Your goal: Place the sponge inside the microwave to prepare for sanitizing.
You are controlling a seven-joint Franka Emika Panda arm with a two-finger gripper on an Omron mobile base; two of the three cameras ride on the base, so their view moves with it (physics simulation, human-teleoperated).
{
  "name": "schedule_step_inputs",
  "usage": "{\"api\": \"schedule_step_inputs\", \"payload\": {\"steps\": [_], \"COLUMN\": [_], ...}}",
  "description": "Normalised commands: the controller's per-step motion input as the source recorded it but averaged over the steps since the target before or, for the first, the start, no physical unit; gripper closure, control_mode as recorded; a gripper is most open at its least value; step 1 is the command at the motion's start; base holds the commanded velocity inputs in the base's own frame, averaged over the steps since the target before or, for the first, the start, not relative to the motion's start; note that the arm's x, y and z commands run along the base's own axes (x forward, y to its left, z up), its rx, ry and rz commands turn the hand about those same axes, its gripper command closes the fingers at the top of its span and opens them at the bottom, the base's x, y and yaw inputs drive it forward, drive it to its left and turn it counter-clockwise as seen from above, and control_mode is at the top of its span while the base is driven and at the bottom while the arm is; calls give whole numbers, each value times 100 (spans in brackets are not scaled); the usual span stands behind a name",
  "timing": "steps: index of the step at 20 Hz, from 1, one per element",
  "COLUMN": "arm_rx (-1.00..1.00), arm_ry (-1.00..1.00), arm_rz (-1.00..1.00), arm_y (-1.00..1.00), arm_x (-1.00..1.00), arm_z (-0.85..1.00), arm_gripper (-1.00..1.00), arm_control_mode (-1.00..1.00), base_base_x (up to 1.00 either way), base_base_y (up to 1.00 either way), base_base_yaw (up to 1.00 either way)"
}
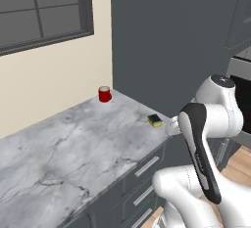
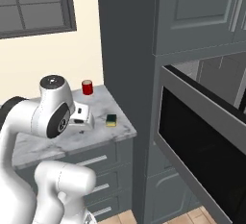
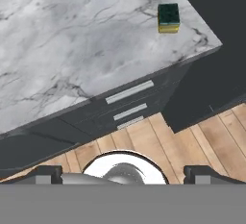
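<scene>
The sponge [image 1: 155,120], yellow with a dark green top, lies flat on the marble counter near its right corner, next to the tall grey cabinet; it also lies in sight as the sponge [image 2: 111,119] and the sponge [image 3: 168,17]. The microwave [image 2: 202,141] is built into the cabinet column to the right, its black glass door swung open toward me and the pale interior [image 2: 214,76] showing behind it. My gripper [image 3: 123,172] is open with nothing between its fingertips [image 3: 45,172]. It hovers over the counter's front edge, short of the sponge and not touching it.
A small red can [image 1: 104,94] stands at the back of the counter [image 1: 73,144] against the wall. Drawers with silver handles [image 3: 129,92] run below the counter edge, with wooden floor [image 3: 202,141] beneath. The tall grey cabinet [image 2: 127,50] separates counter and microwave.
</scene>
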Motion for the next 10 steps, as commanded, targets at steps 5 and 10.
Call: {"api": "schedule_step_inputs", "payload": {"steps": [5,10], "arm_rx": [-4,-1], "arm_ry": [6,2], "arm_rz": [-16,-5], "arm_y": [1,0], "arm_x": [70,69], "arm_z": [-2,-4], "arm_gripper": [-100,-100], "arm_control_mode": [-100,-100], "base_base_x": [0,0], "base_base_y": [0,0], "base_base_yaw": [0,0]}}
